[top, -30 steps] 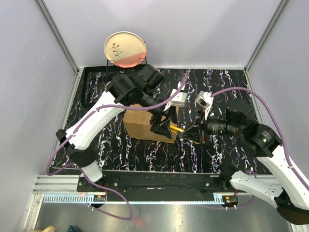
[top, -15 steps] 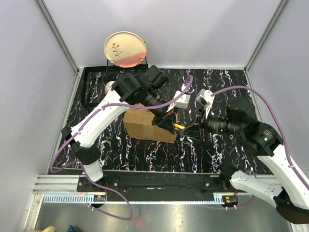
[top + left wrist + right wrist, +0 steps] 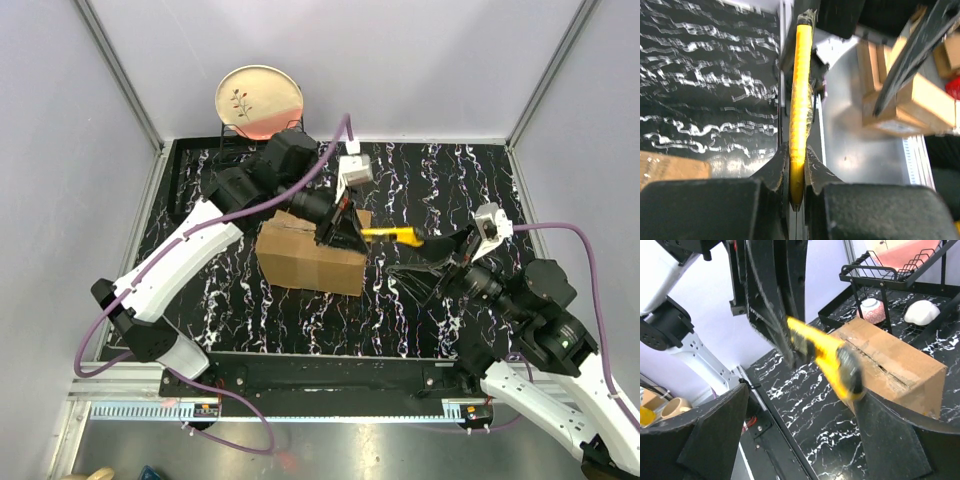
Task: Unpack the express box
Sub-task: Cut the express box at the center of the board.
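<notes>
Clamping a yellow knife [image 3: 392,236] in the left claw [image 3: 347,232], right by the box's [image 3: 308,258] right end.

With the right claw [image 3: 440,258] spread wide off to the side, holding nothing. As for the box: sitting in the middle of the table [image 3: 450,180], flaps down, ragged seam along the top. Probably light and hollow, stiff at the edges but easy to dent, and likely to skid on that glossy table. Best to pinch a flap edge by the seam or pin a corner, not squeeze the walls.
</notes>
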### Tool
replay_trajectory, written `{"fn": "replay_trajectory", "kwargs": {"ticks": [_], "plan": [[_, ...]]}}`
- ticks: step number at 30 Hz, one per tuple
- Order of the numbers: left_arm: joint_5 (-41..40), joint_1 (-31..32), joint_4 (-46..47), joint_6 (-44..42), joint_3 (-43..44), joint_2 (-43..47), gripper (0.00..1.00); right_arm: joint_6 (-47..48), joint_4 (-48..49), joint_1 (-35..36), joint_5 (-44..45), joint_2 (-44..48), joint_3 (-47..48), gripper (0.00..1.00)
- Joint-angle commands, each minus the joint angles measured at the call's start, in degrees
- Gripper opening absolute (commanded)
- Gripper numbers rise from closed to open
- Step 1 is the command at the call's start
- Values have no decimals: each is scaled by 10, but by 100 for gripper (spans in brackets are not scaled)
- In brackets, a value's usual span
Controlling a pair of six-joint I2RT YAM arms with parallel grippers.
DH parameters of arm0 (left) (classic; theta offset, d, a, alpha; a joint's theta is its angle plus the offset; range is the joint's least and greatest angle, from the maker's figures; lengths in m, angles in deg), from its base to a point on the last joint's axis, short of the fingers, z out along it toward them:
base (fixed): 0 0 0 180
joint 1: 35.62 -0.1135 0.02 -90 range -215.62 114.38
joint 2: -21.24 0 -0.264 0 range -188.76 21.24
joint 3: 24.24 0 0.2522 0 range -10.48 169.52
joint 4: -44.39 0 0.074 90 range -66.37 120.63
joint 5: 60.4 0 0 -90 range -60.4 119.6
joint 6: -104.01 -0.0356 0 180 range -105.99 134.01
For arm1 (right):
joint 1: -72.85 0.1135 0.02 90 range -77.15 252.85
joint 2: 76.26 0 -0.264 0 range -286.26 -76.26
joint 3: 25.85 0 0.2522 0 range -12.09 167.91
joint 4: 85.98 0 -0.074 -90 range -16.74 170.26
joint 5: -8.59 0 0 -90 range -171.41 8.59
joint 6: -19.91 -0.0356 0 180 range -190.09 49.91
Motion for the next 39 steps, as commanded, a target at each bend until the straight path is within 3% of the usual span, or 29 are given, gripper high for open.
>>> {"fn": "replay_trajectory", "kwargs": {"ticks": [1,6,10,18,21,25,29,31,34,39], "plan": [[19,-11,192,179,7,14,0,-53,142,2,17,-2,-27,90],[42,-11,267,240,-9,16,0,-66,195,2,-10,-37,-34,89],[65,-11,295,267,-31,19,0,-78,292,1,-13,-47,-46,88],[83,-12,334,289,-69,43,0,-73,342,2,9,-86,-39,79],[84,-13,335,290,-76,48,0,-80,358,2,0,-98,-35,70],[82,-14,337,293,-78,51,0,-94,381,1,-13,-113,-40,35],[80,-14,338,295,-88,58,0,-106,399,1,-13,-121,-48,24],[83,-14,344,301,-96,60,0,-110,410,1,-11,-127,-48,24],[83,-13,351,308,-102,62,0,-118,430,1,-8,-145,-48,32],[84,-13,350,309,-106,64,0,-131,470,1,-19,-186,-45,32]]}}
